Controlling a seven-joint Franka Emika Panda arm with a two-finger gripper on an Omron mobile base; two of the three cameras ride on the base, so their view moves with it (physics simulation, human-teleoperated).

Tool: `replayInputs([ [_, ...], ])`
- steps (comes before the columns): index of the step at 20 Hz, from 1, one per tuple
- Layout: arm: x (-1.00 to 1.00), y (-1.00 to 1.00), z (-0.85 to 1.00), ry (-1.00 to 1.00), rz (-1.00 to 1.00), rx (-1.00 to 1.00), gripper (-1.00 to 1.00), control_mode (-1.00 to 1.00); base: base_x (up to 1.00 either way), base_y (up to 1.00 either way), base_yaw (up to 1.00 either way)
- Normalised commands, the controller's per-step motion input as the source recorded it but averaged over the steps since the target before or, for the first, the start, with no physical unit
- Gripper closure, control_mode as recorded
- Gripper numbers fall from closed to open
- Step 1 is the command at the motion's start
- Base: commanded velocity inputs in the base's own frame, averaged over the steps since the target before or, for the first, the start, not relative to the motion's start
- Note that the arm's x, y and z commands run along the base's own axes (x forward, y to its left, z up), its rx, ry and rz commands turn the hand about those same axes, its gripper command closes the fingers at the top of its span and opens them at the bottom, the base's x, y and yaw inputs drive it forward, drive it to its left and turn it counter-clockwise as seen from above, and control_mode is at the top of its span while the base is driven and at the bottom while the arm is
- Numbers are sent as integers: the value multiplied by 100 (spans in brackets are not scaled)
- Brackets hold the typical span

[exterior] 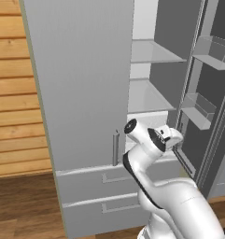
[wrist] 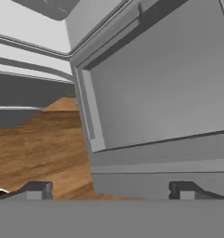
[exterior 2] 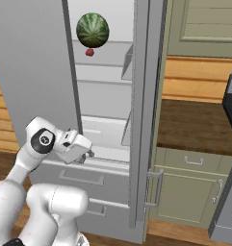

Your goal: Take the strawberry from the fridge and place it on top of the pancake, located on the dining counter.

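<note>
The tiny red strawberry [exterior 2: 89, 52] sat high on a fridge shelf, far above the white gripper [exterior 2: 86, 154], whose fingers were wide apart.

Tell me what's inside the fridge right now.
Inside the fridge, a watermelon sits on an upper shelf with the strawberry just below it. The closed left door hides the other half.

White arm bent forward at elbow, wrist turned low, pincer [wrist: 111, 190] spread wide, holding nothing
</note>
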Motion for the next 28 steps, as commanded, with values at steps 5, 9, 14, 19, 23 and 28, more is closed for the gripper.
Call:
replayInputs([
  [5,0,92,0,-9,0,12,-100,-100,0,0,0],
  [9,-4,87,4,-8,-3,12,-100,-100,0,0,0],
  [14,-4,80,9,-12,-2,12,-100,-100,0,0,0],
  [19,22,38,17,-8,0,24,-100,-100,0,0,0],
  [23,52,5,15,0,0,23,-100,-100,0,0,0],
  [28,57,0,5,0,7,18,-100,-100,0,0,0],
])
